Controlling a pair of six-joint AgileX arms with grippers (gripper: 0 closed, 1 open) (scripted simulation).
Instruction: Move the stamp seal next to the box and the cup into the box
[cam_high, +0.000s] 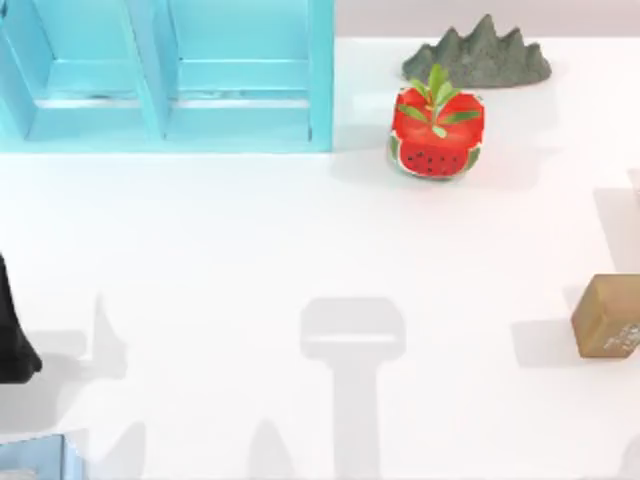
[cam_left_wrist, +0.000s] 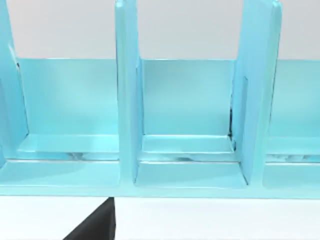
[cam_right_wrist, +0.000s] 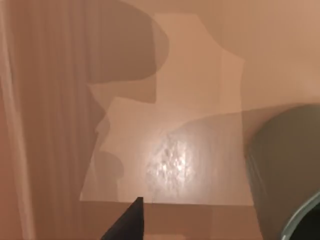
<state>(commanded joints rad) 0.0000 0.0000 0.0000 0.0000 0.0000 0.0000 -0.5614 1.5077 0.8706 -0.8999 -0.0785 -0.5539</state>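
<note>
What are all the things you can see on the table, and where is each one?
Rack: one, light blue, with upright dividers, at the table's far left; seen close in the left wrist view.
Pot: one, red with a watermelon pattern and green leaves, far right of middle.
Rock: one, grey-green and jagged, behind the pot at the far right.
Stamp seal: one, light-brown wooden block, at the table's right edge.
Cup: one, dark olive-grey, resting inside a brown box, in the right wrist view.
Table: one, white.
Left arm: one, black, at the table's left edge.
</note>
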